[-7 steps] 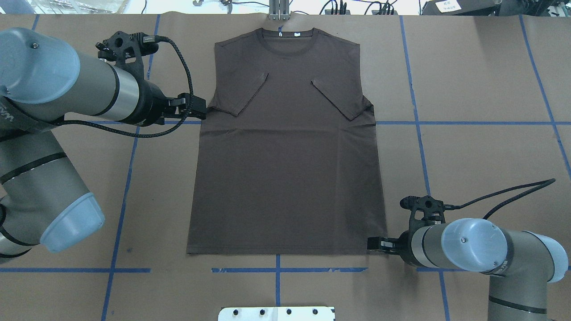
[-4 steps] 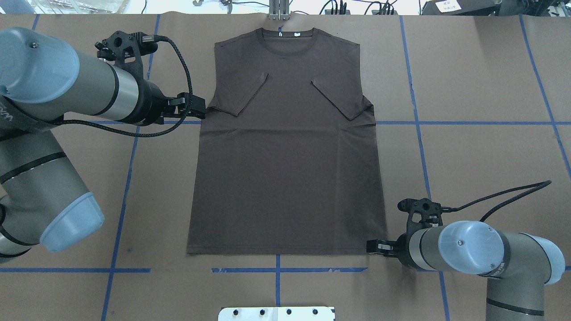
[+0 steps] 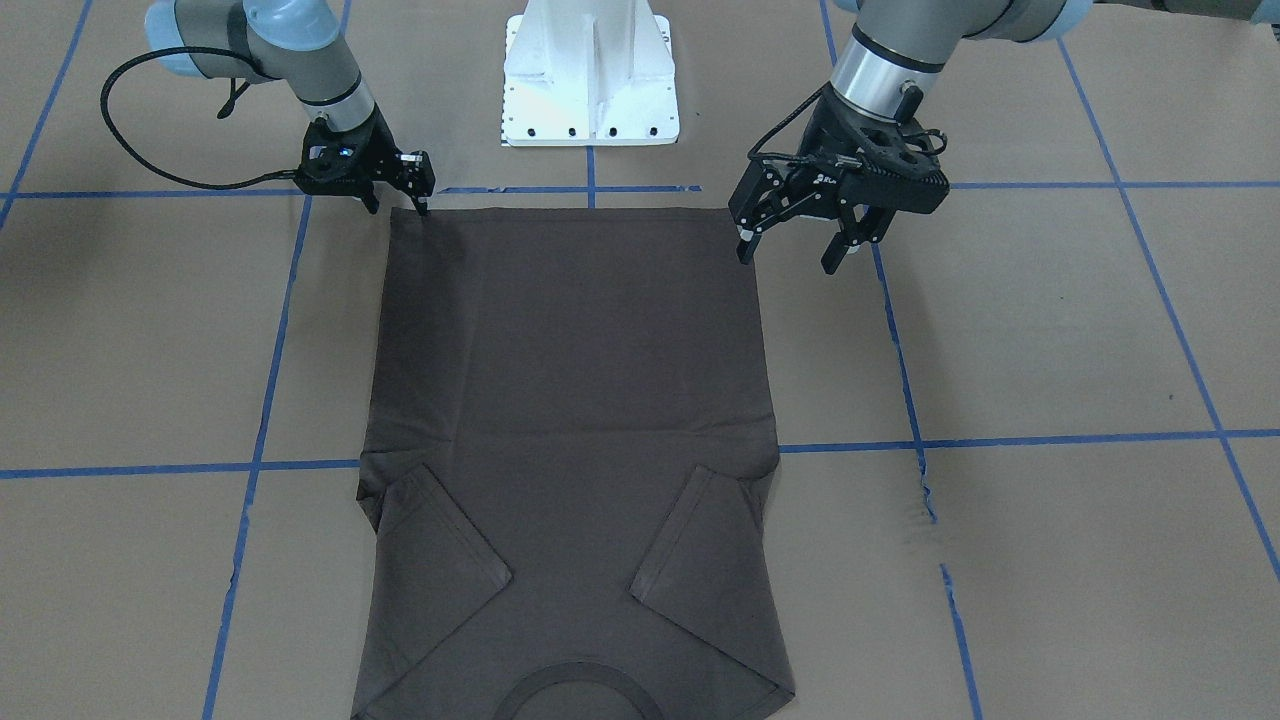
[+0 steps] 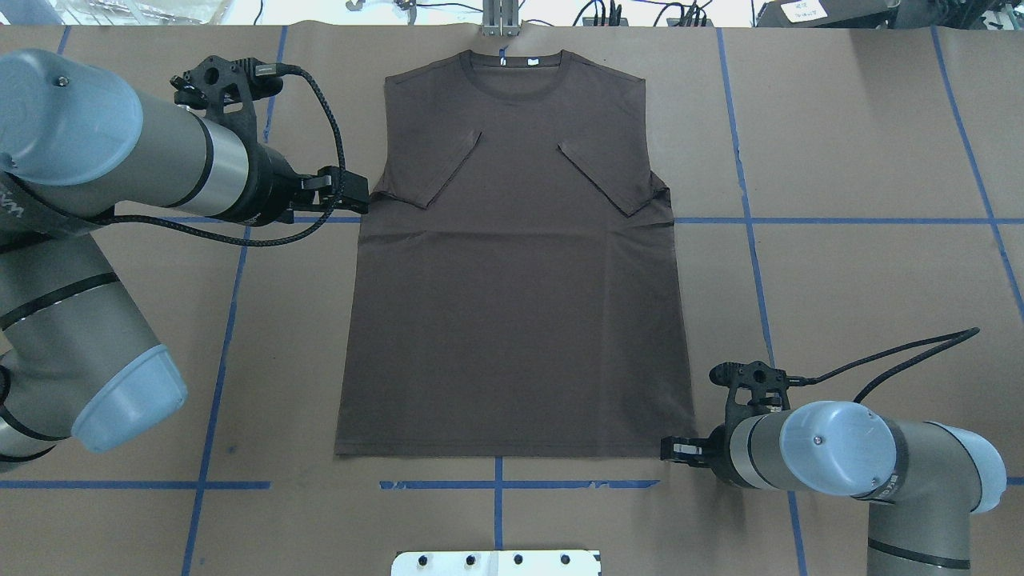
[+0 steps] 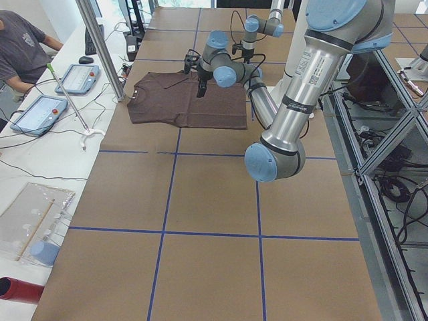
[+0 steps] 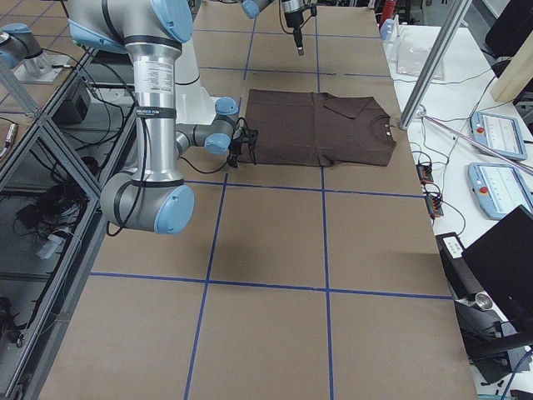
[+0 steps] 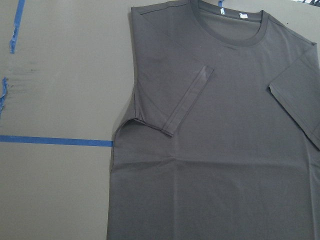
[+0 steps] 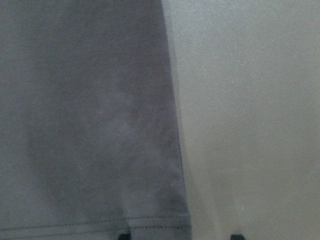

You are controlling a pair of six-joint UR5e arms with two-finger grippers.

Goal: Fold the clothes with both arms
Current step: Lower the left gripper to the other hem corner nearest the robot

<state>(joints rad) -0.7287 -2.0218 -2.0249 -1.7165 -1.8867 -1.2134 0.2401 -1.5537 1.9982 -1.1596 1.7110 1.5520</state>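
The dark brown T-shirt [image 4: 516, 304] lies flat on the brown table, collar away from the robot, both sleeves folded in over the chest. My left gripper [image 4: 356, 194] is open and empty; in the front-facing view [image 3: 790, 255] it hangs above the table beside the shirt's left edge, and the left wrist view looks down on the shirt [image 7: 225, 150] from high up. My right gripper [image 3: 400, 205] is open and low at the shirt's near right hem corner [image 8: 150, 220]. Its fingertips [image 8: 122, 236] stand apart, one over the hem, one over bare table.
The white pedestal base [image 3: 590, 80] stands at the robot's side of the table. Blue tape lines [image 4: 744, 220] grid the brown surface. A metal post [image 4: 500, 20] stands just past the collar. A side bench with tablets [image 5: 40, 110] and an operator runs beyond it.
My right arm has shifted slightly, bringing its gripper a little closer to the robot at the hem corner. The left arm and the shirt have not moved.
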